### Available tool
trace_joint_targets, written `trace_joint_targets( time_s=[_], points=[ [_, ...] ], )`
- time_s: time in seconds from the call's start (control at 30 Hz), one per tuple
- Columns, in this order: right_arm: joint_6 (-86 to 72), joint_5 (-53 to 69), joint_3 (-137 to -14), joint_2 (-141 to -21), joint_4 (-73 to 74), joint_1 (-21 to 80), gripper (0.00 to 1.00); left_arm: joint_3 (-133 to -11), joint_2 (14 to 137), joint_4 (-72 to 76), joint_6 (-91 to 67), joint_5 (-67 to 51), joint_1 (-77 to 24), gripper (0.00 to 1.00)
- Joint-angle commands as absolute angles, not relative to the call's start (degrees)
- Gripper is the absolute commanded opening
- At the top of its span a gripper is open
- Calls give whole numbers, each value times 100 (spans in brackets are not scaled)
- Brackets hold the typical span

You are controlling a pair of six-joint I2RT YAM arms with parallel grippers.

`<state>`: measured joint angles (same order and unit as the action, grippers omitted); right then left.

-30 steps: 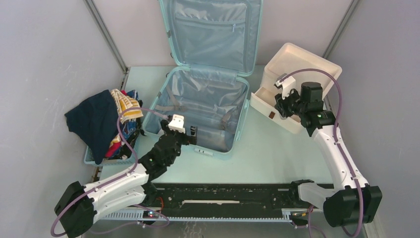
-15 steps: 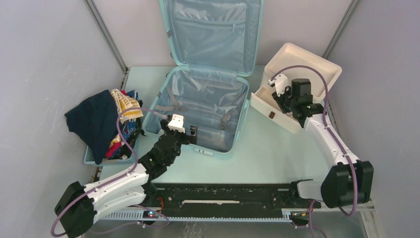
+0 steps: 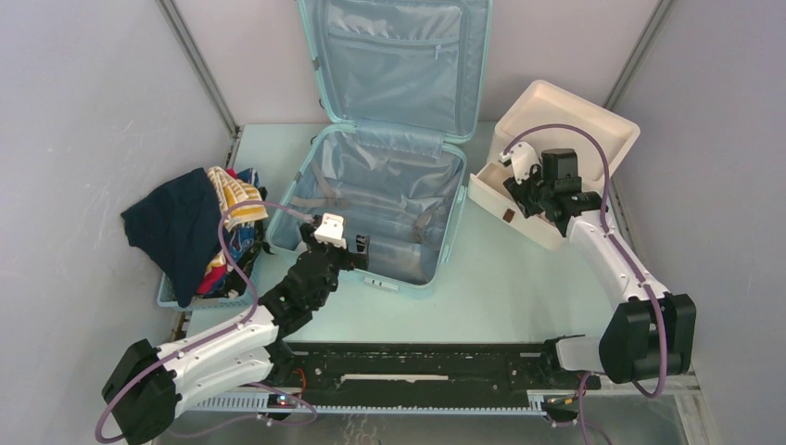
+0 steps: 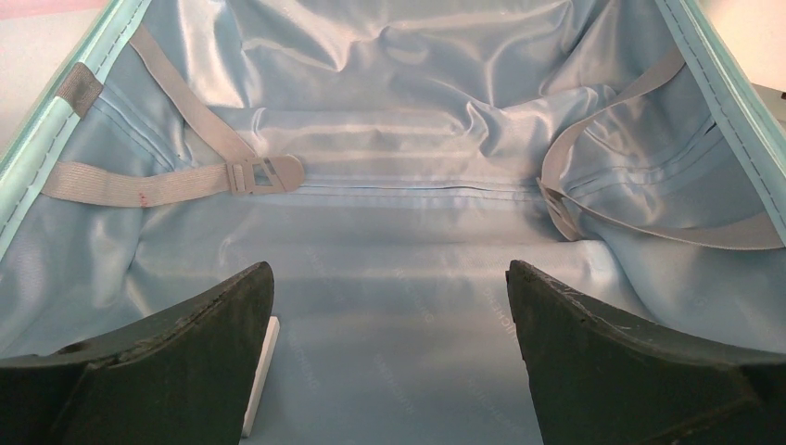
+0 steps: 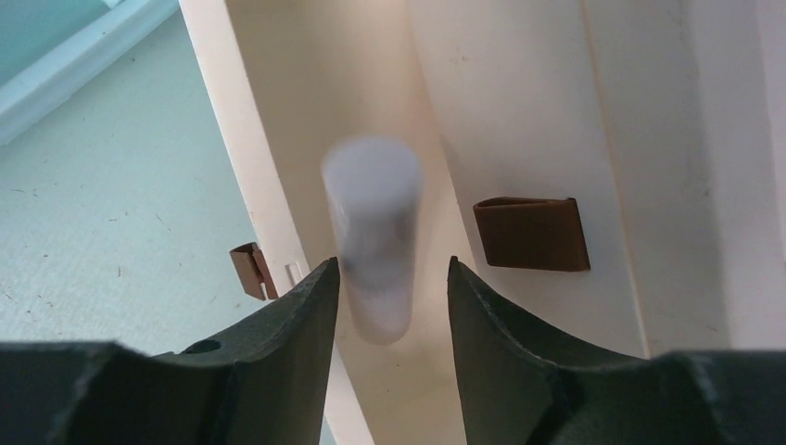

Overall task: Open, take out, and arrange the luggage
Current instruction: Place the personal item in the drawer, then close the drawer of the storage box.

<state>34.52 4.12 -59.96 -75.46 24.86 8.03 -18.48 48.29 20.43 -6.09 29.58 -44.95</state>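
The luggage [image 3: 399, 185] lies open on the table, a pale mint suitcase with its lid [image 3: 399, 56] propped upright against the back wall. Its grey-blue lining [image 4: 399, 185] and loose grey straps [image 4: 167, 184] show, with nothing packed inside. My left gripper [image 3: 357, 248] hovers over the suitcase's near edge, jaws wide open and empty [image 4: 389, 278]. My right gripper [image 3: 517, 190] hangs over the cream-white box [image 3: 575, 116]. A blurred pale cylinder [image 5: 371, 222] sits between its parted fingers [image 5: 392, 269], with a gap on the right side.
A blue basket [image 3: 171, 298] heaped with clothes [image 3: 199, 222] stands at the left edge of the table. The box carries brown tabs [image 5: 532, 233]. A small white strip [image 4: 261, 371] lies on the lining by my left finger. Grey walls close in on both sides.
My right arm has swung left and lower over the box's front compartment, and its jaws have widened around the pale cylinder. The left arm and suitcase have not moved.
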Motion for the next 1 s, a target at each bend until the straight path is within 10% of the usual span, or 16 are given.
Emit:
trace_joint_targets(
  time_s=[0.0, 0.97],
  points=[
    [3406, 598, -6196, -7448, 2416, 829, 56, -1846, 4799, 2252, -686, 2970, -4457, 100],
    [3024, 3451, -6196, -6680, 3028, 560, 57, -1863, 4816, 2250, -697, 2971, -4456, 100]
  ],
)
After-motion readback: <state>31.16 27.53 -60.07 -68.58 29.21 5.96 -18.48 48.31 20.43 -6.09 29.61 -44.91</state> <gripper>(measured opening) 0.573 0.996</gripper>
